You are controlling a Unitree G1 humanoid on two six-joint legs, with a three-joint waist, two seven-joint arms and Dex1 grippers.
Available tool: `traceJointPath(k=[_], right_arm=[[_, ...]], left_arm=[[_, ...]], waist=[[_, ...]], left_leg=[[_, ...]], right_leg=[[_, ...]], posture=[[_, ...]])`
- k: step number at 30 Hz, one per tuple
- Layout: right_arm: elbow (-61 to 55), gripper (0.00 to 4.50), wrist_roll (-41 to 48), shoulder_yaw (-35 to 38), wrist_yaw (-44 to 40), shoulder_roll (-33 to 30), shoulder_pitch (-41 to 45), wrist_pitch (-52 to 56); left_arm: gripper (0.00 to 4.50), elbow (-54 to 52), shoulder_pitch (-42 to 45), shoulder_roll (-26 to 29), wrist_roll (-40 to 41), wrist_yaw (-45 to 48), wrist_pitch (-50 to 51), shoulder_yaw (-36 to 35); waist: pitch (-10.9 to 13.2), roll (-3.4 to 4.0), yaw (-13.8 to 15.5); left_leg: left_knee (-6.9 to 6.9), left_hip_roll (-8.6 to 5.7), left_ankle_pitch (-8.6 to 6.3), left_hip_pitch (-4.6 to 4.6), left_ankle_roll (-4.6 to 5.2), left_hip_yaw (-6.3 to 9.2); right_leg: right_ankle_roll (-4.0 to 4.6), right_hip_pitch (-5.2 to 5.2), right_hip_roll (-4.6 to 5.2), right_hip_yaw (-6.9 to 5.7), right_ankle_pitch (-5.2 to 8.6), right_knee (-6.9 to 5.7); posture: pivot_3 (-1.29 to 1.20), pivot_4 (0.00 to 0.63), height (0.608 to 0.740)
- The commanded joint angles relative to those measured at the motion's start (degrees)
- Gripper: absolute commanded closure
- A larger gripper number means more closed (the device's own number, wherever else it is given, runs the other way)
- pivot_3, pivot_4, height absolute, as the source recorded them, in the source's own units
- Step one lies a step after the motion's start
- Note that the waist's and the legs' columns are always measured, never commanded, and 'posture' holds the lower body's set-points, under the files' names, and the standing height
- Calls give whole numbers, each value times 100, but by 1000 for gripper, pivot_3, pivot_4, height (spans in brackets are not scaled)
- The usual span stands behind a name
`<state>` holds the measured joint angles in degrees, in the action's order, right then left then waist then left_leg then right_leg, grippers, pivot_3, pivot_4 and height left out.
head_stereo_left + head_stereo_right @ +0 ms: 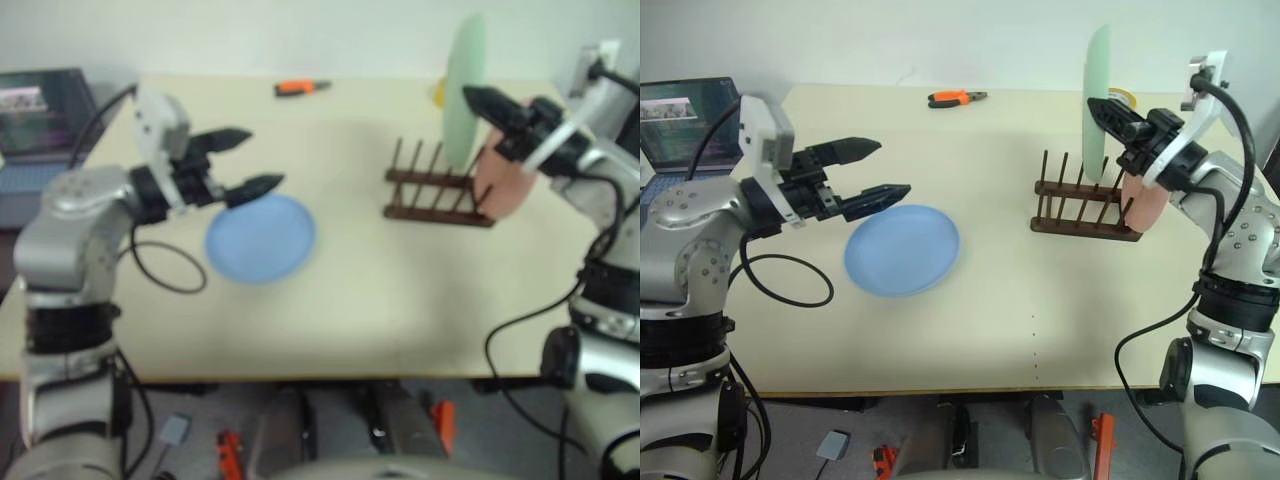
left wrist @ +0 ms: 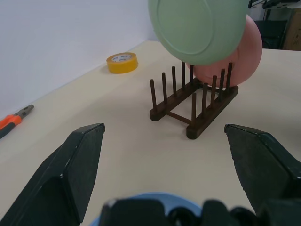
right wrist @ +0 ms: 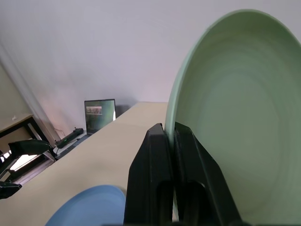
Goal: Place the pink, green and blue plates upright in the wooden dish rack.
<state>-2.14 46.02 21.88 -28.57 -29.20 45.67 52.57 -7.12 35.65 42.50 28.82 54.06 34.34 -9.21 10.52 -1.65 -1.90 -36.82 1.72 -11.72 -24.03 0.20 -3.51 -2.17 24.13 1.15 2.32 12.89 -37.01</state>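
above the rack point(image 1: 1085, 211) the right pincer point(image 1: 1118, 118) clamps the green plate point(image 1: 1097, 95) on edge for slotting beside the pink plate point(image 1: 1143, 205), while the left pincer point(image 1: 872, 170) hangs apart over the blue plate point(image 1: 902, 250) flat on the desk point(image 1: 1020, 320).

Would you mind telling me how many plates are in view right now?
3. The blue plate lies flat on the table; the green plate is held upright in the right pincer above the wooden dish rack; the pink plate stands at the rack's far end.

No text, label or number can be read anywhere
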Motion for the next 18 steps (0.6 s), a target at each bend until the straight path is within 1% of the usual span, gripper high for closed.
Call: traceJointPath(k=[1,18], right_arm=[[-158,4500,194,189,9,-111,-3,-47],[79,4500,335,394,134,-193,-291,-140]], left_arm=[[12,-105,87,65,10,-56,-64,-29],[12,-68,82,133,-27,-72,-47,77]], waist=[[0,0,0],[0,0,0]], left_leg=[[0,0,0,0,0,0],[1,0,0,0,0,1]], right_leg=[[0,0,0,0,0,0],[-2,0,0,0,2,1]], posture=[[0,150,740],[0,150,740]])
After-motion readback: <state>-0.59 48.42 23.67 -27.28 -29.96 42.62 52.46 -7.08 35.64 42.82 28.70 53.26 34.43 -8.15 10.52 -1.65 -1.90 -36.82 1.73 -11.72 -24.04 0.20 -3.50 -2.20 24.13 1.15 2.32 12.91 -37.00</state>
